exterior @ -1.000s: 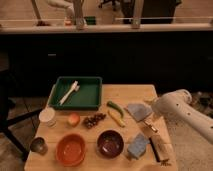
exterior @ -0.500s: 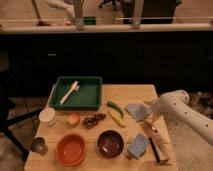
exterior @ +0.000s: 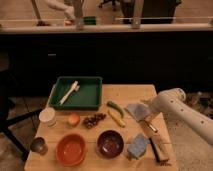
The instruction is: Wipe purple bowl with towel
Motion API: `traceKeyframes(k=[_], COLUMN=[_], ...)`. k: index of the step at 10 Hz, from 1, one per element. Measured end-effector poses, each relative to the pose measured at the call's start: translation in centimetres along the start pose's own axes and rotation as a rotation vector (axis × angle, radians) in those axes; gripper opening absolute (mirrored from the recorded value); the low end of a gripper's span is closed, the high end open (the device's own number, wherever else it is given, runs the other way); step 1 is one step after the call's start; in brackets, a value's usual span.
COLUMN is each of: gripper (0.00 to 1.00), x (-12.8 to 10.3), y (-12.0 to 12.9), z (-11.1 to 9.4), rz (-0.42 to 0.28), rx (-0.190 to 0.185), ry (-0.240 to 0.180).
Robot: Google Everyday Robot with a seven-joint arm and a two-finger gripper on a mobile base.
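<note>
The purple bowl sits near the table's front edge, to the right of the orange bowl. The grey-blue towel lies flat on the right half of the table, behind and to the right of the purple bowl. My white arm reaches in from the right. Its gripper hangs at the towel's near right corner, open, with nothing in it. The gripper is well clear of the purple bowl.
A thick blue-grey sponge block and a dark brush lie at the front right. A green tray holds a pale utensil at the back left. A banana, a green vegetable, grapes, a fruit, a white cup and a metal cup stand around the bowls.
My arm has shifted a little to the left, bringing the gripper closer over the towel. Nothing on the table has moved.
</note>
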Motion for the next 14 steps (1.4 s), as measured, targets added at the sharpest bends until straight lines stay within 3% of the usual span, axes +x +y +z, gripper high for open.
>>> traceKeyframes(k=[10, 11, 14], gripper=[0.80, 0.76, 0.48], x=[-0.3, -0.3, -0.1], y=[-0.9, -0.9, -0.5], z=[1.3, 1.3, 1.1], rz=[-0.008, -0.008, -0.005], rx=[-0.011, -0.011, -0.017], ry=[-0.026, -0.026, -0.025])
